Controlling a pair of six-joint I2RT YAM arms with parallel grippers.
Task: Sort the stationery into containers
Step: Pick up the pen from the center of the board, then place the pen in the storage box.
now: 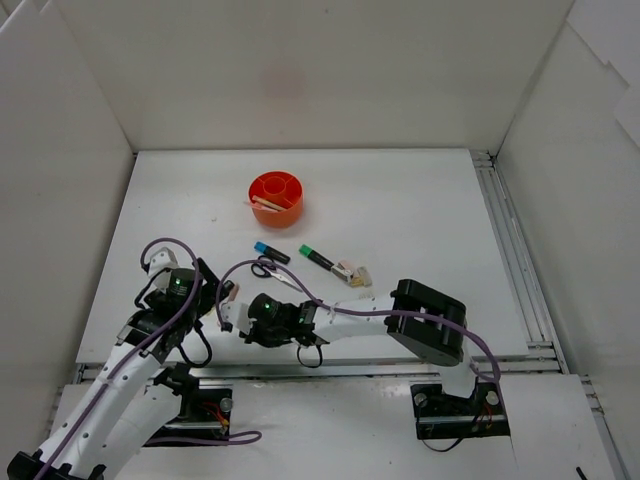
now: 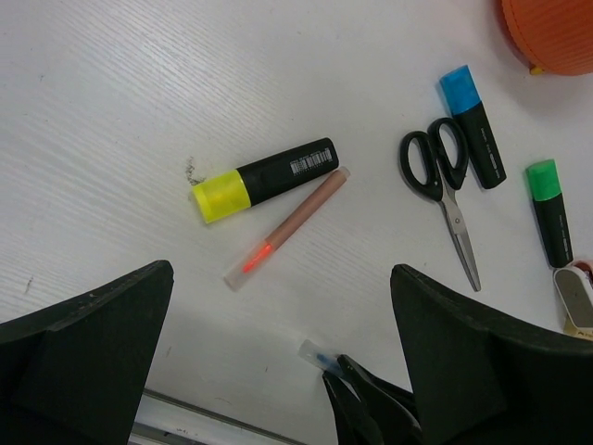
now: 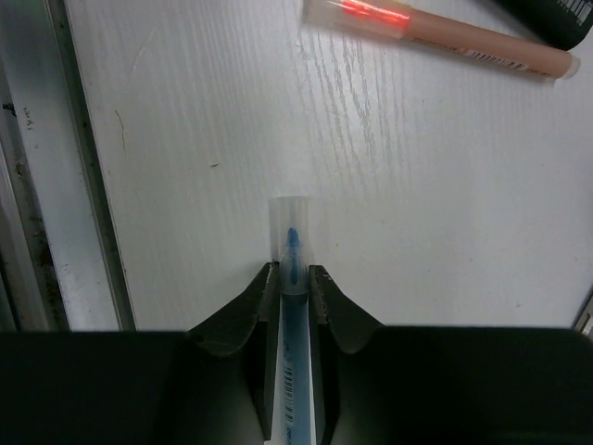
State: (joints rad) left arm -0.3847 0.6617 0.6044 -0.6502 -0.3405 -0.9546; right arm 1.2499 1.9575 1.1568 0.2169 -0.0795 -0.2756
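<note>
A thin blue pen (image 3: 292, 232) lies on the white table with my right gripper (image 3: 292, 273) shut on its capped end. The same pen tip (image 2: 320, 354) shows in the left wrist view beside the right fingers (image 2: 375, 408). My left gripper (image 2: 283, 273) hangs open just above an orange pen (image 2: 289, 227) and a yellow highlighter (image 2: 264, 179), holding nothing. Black-handled scissors (image 2: 440, 190), a blue highlighter (image 2: 471, 125), a green highlighter (image 2: 551, 211) and an eraser (image 2: 576, 297) lie to the right. The orange organiser (image 1: 275, 198) stands further back with a few pens in it.
The table's front edge and its metal rail (image 3: 56, 185) run close in front of the held pen. Both arms (image 1: 300, 322) crowd the front left of the table. White walls (image 1: 60, 200) enclose the workspace on three sides.
</note>
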